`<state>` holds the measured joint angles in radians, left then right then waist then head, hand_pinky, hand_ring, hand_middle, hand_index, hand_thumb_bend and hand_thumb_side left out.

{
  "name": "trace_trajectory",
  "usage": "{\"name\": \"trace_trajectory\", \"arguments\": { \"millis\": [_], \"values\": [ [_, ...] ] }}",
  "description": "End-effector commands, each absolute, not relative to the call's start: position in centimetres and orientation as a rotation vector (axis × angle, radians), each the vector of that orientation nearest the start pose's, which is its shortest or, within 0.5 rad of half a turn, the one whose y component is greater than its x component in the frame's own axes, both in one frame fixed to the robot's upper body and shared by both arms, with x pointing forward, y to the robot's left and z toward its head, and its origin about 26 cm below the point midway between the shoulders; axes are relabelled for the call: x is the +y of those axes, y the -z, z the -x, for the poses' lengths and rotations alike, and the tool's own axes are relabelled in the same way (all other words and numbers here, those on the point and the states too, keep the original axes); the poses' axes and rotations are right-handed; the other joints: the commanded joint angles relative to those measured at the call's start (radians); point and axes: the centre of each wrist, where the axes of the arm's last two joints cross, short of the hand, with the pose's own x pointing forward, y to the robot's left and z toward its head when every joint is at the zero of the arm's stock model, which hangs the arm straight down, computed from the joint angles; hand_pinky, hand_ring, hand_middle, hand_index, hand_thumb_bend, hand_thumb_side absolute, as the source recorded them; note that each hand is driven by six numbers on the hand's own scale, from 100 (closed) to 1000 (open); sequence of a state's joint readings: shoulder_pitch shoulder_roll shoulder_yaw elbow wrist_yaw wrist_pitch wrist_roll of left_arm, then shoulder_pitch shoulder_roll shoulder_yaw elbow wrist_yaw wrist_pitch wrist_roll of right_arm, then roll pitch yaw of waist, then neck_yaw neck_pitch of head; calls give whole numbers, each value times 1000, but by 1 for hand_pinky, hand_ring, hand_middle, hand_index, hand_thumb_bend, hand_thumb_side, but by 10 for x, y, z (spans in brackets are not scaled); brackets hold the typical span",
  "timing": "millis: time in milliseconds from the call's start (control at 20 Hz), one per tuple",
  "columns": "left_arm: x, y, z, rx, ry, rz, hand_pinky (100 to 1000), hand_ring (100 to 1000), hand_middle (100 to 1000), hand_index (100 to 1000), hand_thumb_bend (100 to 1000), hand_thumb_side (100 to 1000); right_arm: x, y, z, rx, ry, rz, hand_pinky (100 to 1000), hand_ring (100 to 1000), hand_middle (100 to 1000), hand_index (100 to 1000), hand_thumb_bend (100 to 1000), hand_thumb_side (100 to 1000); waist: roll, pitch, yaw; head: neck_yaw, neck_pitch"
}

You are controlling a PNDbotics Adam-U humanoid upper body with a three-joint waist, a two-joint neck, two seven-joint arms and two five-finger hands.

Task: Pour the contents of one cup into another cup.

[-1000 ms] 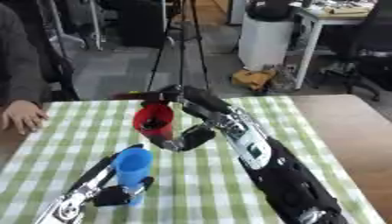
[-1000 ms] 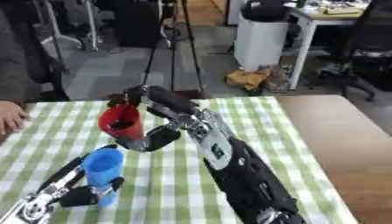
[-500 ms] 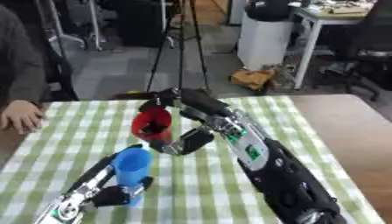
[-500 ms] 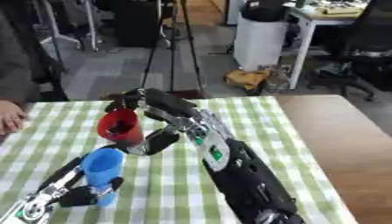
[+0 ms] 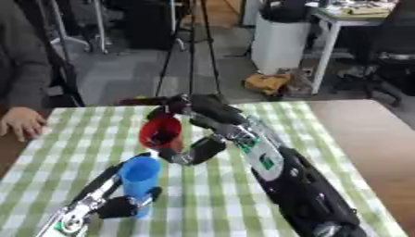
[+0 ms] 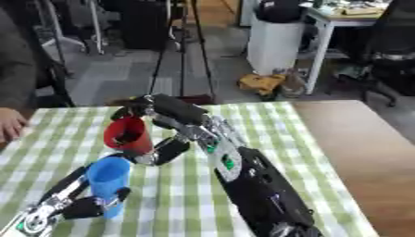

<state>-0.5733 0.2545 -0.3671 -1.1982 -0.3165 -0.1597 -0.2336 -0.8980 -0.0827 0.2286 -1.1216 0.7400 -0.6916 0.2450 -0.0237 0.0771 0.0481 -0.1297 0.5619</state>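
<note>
A red cup [image 5: 160,132] hangs tilted above the green checked table [image 5: 210,194], its mouth turned toward me and down to the left. My right hand [image 5: 197,134] is shut on it, thumb below and fingers over the top. Just below and left stands a blue cup [image 5: 139,183], upright, with my left hand [image 5: 113,204] shut on its lower part. The red cup's rim sits close above the blue cup's mouth. I cannot make out any contents.
A person's hand [image 5: 20,122] rests on the table's far left edge. A bare brown tabletop [image 5: 373,139] lies to the right of the cloth. Tripod legs, a white bin and office chairs stand on the floor beyond the table.
My right hand has lowered the red cup a little and tipped it further toward the blue cup. The blue cup and left hand have barely moved.
</note>
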Motion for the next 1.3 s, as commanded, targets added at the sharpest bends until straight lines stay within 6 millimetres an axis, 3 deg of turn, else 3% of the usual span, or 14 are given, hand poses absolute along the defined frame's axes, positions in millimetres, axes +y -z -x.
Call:
{"name": "trace_trajectory", "arguments": {
  "millis": [50,1300],
  "values": [
    [180,-72,-402,-1732,1160,-86,472,540,596,744,203,534,-100,-186,-445,2699,1957,-299,648,591,552,802,278,284,3,-16,1,-2,7],
    [178,-72,-402,-1733,1165,-81,471,539,600,745,206,533,-88,-197,-441,2507,1918,-465,638,581,552,785,275,283,2,-17,5,-5,8]
  ]
}}
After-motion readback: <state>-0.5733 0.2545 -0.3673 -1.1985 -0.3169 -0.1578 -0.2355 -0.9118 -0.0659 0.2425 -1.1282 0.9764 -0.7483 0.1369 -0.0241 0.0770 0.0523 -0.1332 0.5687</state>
